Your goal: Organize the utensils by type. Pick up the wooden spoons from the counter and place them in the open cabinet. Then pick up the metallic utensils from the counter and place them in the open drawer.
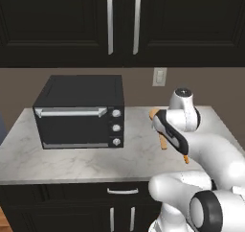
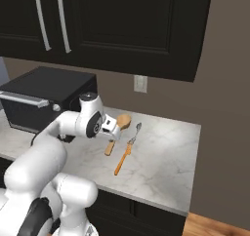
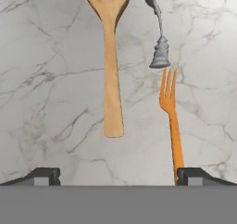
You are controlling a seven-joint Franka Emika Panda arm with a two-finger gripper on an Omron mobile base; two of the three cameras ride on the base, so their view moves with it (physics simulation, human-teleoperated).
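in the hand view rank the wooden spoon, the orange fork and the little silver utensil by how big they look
1. wooden spoon, longest and widest, though its bowl is cut off at the top edge.
2. orange fork, slimmer; its handle end is hidden behind a fingertip.
3. silver utensil, shortest as seen, also cut off at the top, so unsure.

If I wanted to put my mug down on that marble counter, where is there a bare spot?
The counter is bare along its front edge, before the black toaster oven, and at its far right end by the wall. It is crowded in the middle right, where a wooden spoon, an orange fork and a small grey utensil lie close together beneath the open gripper.
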